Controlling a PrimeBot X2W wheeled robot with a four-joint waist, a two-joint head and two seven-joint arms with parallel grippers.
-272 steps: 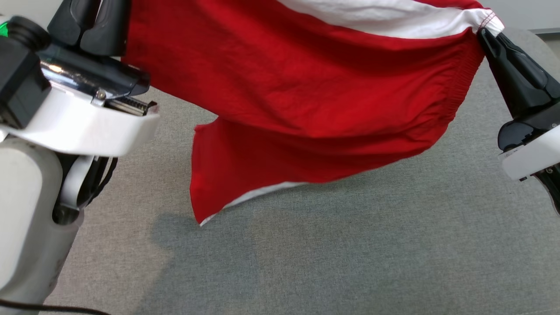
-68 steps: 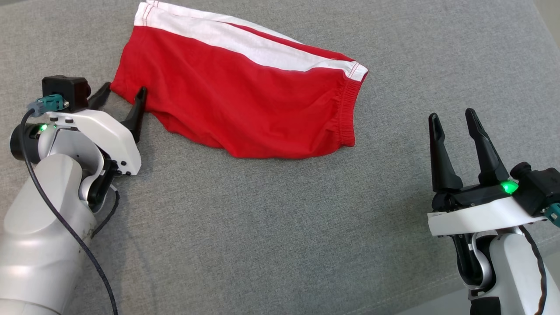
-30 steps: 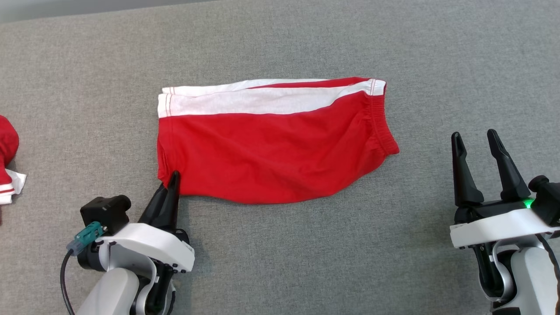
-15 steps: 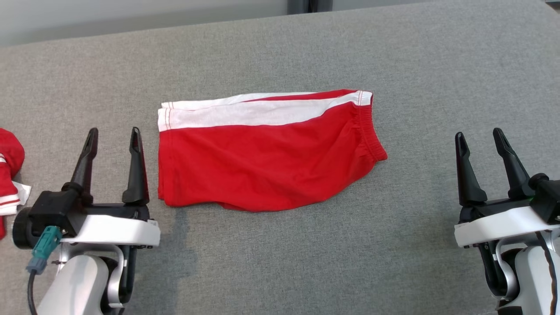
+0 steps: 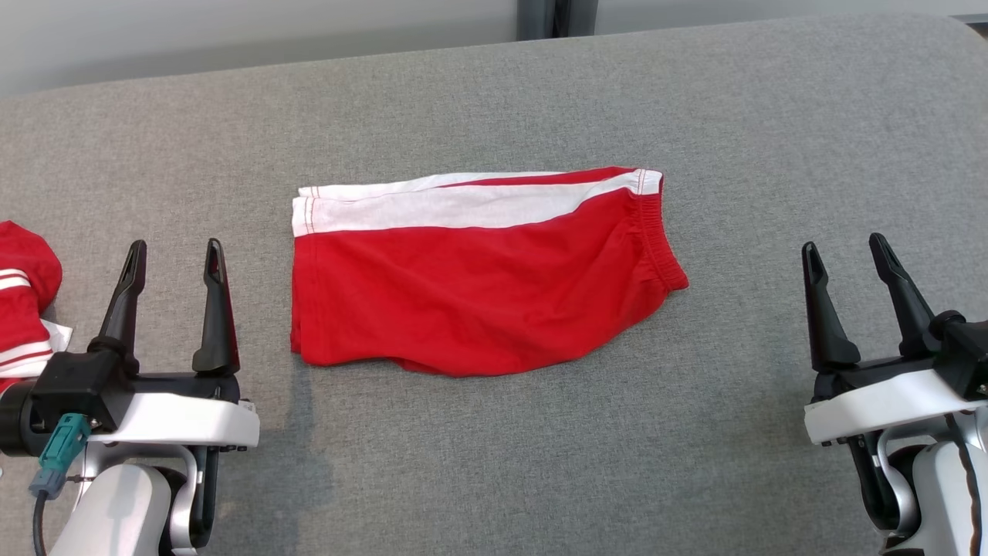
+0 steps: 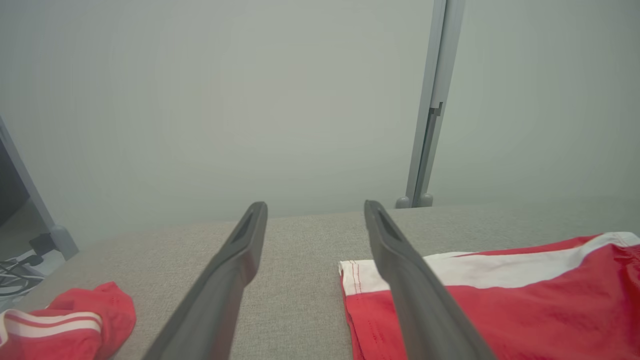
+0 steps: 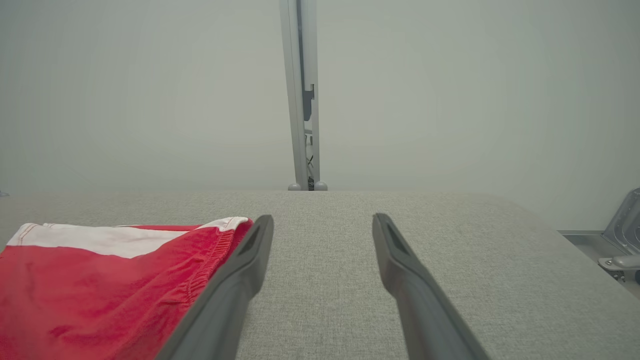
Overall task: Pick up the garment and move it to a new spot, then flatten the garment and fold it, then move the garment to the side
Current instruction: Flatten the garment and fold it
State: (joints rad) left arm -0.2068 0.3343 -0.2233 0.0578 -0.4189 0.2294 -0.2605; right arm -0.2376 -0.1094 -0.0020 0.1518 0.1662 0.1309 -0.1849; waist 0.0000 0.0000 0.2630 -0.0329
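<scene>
Shorts (image 5: pixel 478 289), red with white side stripe, folded flat on grey cloth (image 5: pixel 494 463)

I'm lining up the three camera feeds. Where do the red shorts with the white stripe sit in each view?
Head view: the red shorts lie flat around mid-picture.
Left wrist view: they fill the lower right corner.
Right wrist view: they fill the lower left corner.
Shared landmark: the upright grey post at the back, top centre in the head view, right of centre in the left wrist view, centre in the right wrist view.
</scene>
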